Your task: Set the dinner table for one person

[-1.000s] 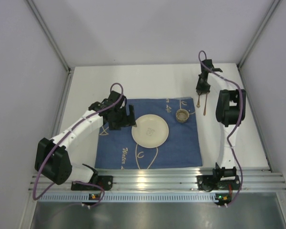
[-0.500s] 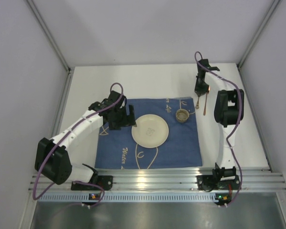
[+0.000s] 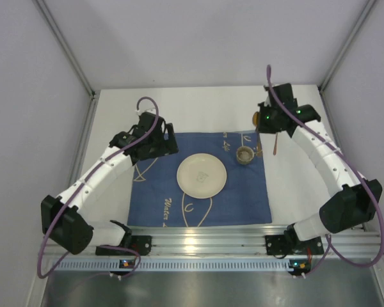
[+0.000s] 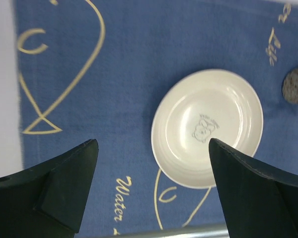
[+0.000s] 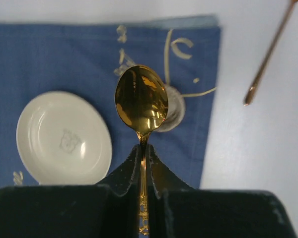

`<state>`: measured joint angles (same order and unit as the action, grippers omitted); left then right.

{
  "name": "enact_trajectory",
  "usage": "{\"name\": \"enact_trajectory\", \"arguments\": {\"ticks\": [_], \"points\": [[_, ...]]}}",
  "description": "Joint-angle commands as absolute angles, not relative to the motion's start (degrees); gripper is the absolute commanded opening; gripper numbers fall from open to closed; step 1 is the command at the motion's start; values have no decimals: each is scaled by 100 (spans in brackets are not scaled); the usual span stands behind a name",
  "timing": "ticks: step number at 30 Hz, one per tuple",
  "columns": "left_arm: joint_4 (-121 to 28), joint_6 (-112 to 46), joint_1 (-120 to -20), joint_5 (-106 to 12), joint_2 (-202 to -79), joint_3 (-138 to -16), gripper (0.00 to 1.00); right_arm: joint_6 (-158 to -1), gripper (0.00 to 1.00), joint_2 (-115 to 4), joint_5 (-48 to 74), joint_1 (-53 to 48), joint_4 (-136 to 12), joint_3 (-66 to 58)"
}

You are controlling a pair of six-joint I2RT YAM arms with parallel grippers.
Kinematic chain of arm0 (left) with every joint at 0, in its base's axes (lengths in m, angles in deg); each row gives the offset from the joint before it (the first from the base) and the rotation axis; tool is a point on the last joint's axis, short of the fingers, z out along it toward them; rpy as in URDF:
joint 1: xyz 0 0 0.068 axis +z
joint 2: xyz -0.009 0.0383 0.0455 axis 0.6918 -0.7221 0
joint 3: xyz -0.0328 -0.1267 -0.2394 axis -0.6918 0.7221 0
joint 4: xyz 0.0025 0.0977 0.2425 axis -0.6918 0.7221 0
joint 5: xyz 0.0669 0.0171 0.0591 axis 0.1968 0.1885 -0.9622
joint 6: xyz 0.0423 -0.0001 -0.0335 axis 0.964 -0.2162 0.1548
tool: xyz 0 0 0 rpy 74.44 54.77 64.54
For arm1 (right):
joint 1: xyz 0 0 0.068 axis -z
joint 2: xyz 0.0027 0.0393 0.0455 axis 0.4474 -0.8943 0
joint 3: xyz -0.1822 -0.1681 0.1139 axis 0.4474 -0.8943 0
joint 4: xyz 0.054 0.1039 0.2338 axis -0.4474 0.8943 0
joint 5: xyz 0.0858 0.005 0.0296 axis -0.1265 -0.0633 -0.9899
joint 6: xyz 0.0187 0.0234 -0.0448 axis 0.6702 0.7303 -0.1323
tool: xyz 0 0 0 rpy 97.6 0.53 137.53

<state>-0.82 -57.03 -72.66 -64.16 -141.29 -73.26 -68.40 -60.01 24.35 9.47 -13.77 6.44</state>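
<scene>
The right arm has drawn back from a long reach to a bent pose, and the right tool [image 5: 144,148] has come up off the surface [image 3: 198,109] with a gold spoon [image 5: 141,101]. Its jaws are pinched nearly shut on the thin handle, and the bowl sticks out ahead, tilted up over the far right corner of the cloth [image 3: 160,198], above the cup [image 3: 244,154]. A second gold utensil [image 5: 268,54] remains on the bare white surface just right of the cloth.

The left tool [image 4: 151,148] has drawn back a little toward the far left part of the cloth. It hangs wide open and empty, with the plate [image 4: 207,128] ahead of it.

The surface spreads under everything, its ribbed rail along the near edge by the arm bases. Plate and cup already sit on the cloth, so the pickup looks done. Laying the spoon beside the plate is likely the step in hand.
</scene>
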Motion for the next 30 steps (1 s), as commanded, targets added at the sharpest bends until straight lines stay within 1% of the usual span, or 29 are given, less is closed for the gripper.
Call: {"name": "enact_trajectory", "arguments": {"ticks": [1,3,4,7,10,14,18,27,29,30], "points": [[-376,-5872,-7225,-7672,-13414,-7088,98,-6383,0,-5734,1666,295,-1649,-839],[-455,-6074,-7093,-7762,-13132,-6755,98,-6136,0,-5444,1569,-30,-1888,-1396],[-473,-6179,-7041,-7719,-13044,-6674,98,-5935,0,-5373,1490,-110,-2080,-1851],[-631,-6285,-7023,-7587,-12667,-6305,98,-5679,0,-5153,1105,-208,-2546,-2599],[-806,-6532,-7023,-7472,-12131,-5857,98,-5450,0,-5074,761,-216,-2916,-3006],[-808,-6760,-7023,-7463,-11332,-5408,98,-5353,0,-5196,628,-357,-3128,-3165],[-439,-6778,-7023,-7341,-11093,-5337,98,-5151,0,-5293,750,-410,-3286,-3271],[-17,-6971,-7023,-7130,-10539,-5206,98,-4729,0,-5662,1506,-507,-3585,-3420],[19,-7007,-7023,-7094,-10460,-5188,98,-4746,7,-5794,1533,-507,-3611,-3429],[36,-7007,-7023,-7086,-10442,-5179,98,-4755,9,-5847,1507,-507,-3629,-3429]]}}
